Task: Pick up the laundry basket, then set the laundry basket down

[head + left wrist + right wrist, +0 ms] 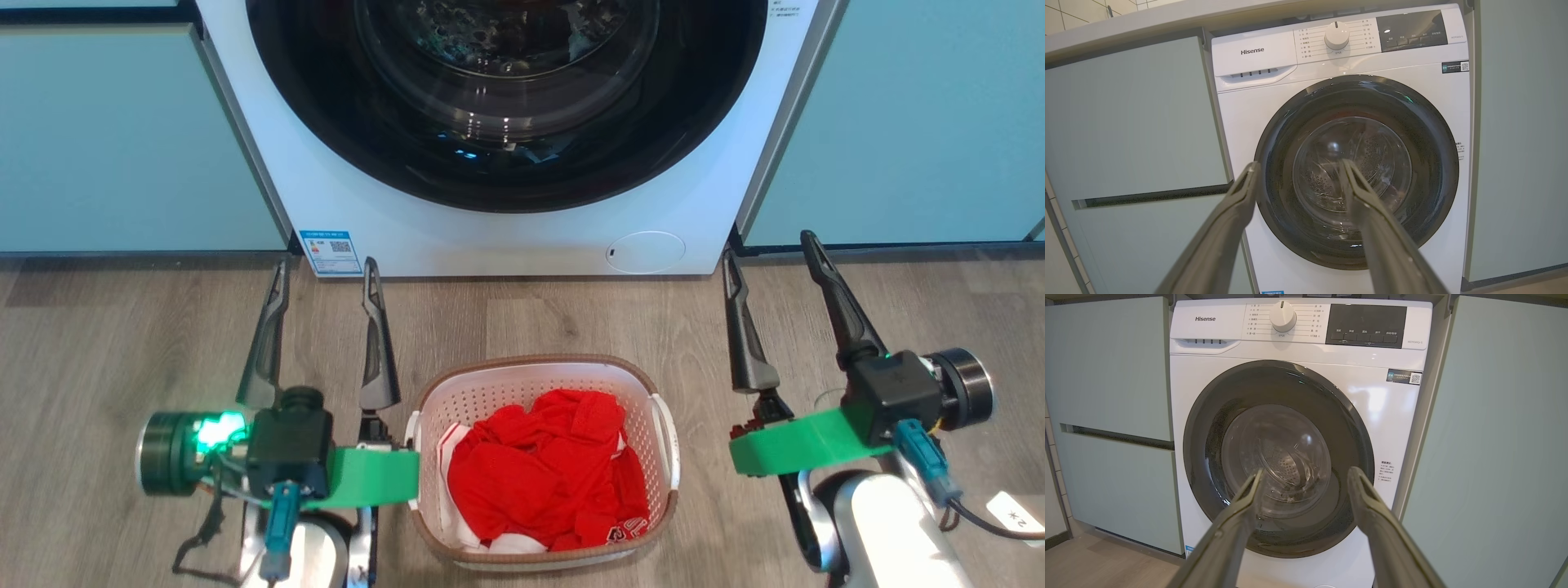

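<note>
The laundry basket (629,384), white and perforated with a brown rim, sits on the wooden floor in the lower middle of the head view, holding red clothes (543,469). My left gripper (326,273) stands open just left of the basket, fingers pointing toward the washer with nothing between them. My right gripper (767,245) stands open to the basket's right, a short gap away, also empty. In the left wrist view the left gripper (1298,165) has its fingers spread before the washer door. In the right wrist view the right gripper (1306,471) does the same.
A white front-loading washer (506,229) with a dark round door (1357,171) stands straight ahead, its door (1278,457) shut. Pale green cabinets (122,139) flank it on both sides. Wooden floor (98,343) spreads around the basket.
</note>
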